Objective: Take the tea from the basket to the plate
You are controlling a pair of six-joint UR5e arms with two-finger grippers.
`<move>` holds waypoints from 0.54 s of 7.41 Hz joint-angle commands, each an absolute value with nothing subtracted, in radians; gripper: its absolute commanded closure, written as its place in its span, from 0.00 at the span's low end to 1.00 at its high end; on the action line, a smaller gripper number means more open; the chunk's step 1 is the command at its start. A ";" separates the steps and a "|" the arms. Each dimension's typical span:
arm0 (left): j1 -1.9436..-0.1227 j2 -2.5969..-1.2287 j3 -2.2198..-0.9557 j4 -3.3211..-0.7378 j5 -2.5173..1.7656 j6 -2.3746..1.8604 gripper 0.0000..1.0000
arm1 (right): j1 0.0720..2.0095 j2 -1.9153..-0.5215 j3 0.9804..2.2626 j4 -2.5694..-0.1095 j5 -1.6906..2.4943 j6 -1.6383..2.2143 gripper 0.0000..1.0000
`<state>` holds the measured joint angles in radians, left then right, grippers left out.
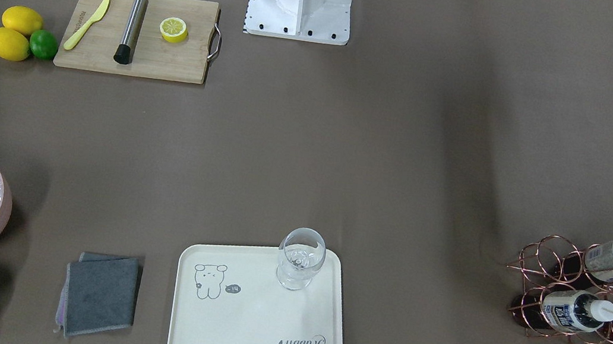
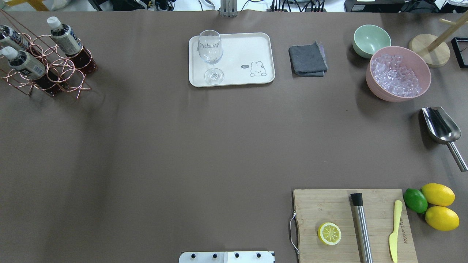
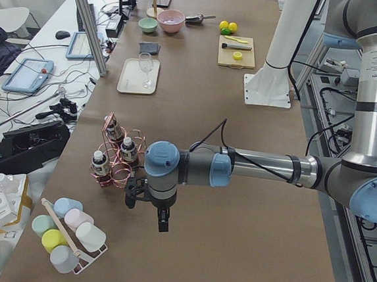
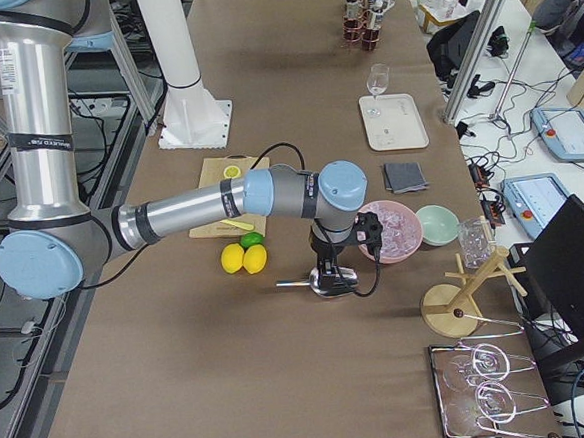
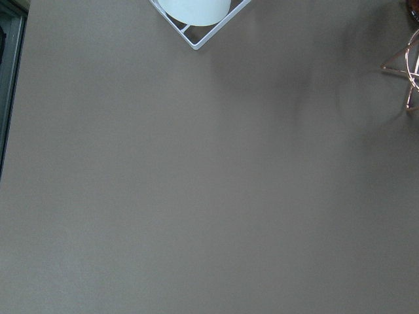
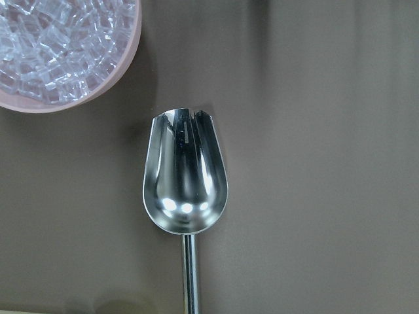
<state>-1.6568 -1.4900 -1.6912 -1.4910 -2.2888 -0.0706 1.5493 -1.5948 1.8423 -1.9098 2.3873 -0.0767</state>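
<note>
- Step in hand, as I judge it: the very start. All three tea bottles (image 2: 65,38) sit in the wire basket (image 2: 55,75) at the upper left of the overhead view. The plate (image 2: 237,47) at top centre holds none.
- The left gripper (image 3: 161,221) hangs over bare table near the basket, low in the left side view. I cannot tell whether its fingers are parted or closed.
- The right gripper (image 4: 328,269) hovers above the scoop (image 6: 185,176) beside the ice bowl (image 2: 398,73), well apart from the basket. Its state is just as unclear.
- Next move, likely: bring the left gripper over one cap, lower it around the bottle, then lift straight up clear of the ring.
- In the way: neighbouring bottles and wires crowd the grasp. A glass (image 2: 211,54) takes the plate's left part, so the bare right side suits the set-down. A cloth (image 2: 308,58) lies right of the plate, apart from it.
</note>
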 commanded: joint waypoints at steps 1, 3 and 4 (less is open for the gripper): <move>-1.658 -1.489 -1.689 -1.491 -2.289 -0.069 0.02 | 1.549 -1.600 1.842 -1.910 2.387 -0.077 0.01; -1.657 -1.489 -1.684 -1.491 -2.289 -0.077 0.02 | 1.549 -1.600 1.844 -1.910 2.388 -0.077 0.01; -1.658 -1.489 -1.686 -1.490 -2.290 -0.078 0.03 | 1.549 -1.600 1.844 -1.910 2.387 -0.077 0.01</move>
<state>-1.6571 -1.4895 -1.6855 -1.4910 -2.2887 -0.0748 1.5493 -1.5994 1.8434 -1.9098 2.3875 -0.0767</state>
